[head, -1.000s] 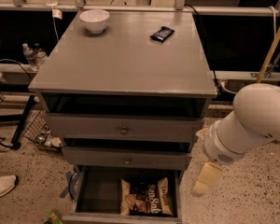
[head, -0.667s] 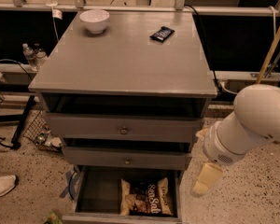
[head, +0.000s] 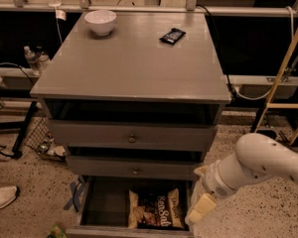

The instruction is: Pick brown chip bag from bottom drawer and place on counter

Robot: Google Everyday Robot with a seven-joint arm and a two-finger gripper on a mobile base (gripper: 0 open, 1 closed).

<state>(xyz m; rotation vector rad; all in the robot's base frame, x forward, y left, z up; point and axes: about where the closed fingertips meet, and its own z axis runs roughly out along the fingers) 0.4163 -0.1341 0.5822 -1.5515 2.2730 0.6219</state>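
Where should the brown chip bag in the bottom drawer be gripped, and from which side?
Likely its crinkled middle, from above: the brown chip bag lies flat, face up, in the bottom drawer, walls blocking side approaches. The end effector hovers just right of it.

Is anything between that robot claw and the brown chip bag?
Only the right wall of the bottom drawer, in the camera view; the gripper hangs just outside it, right of the brown chip bag.

brown chip bag (head: 156, 209): flat, label up, in open bottom drawer (head: 103, 205) | counter (head: 134, 63) above | end effector (head: 198, 210) at drawer's right edge
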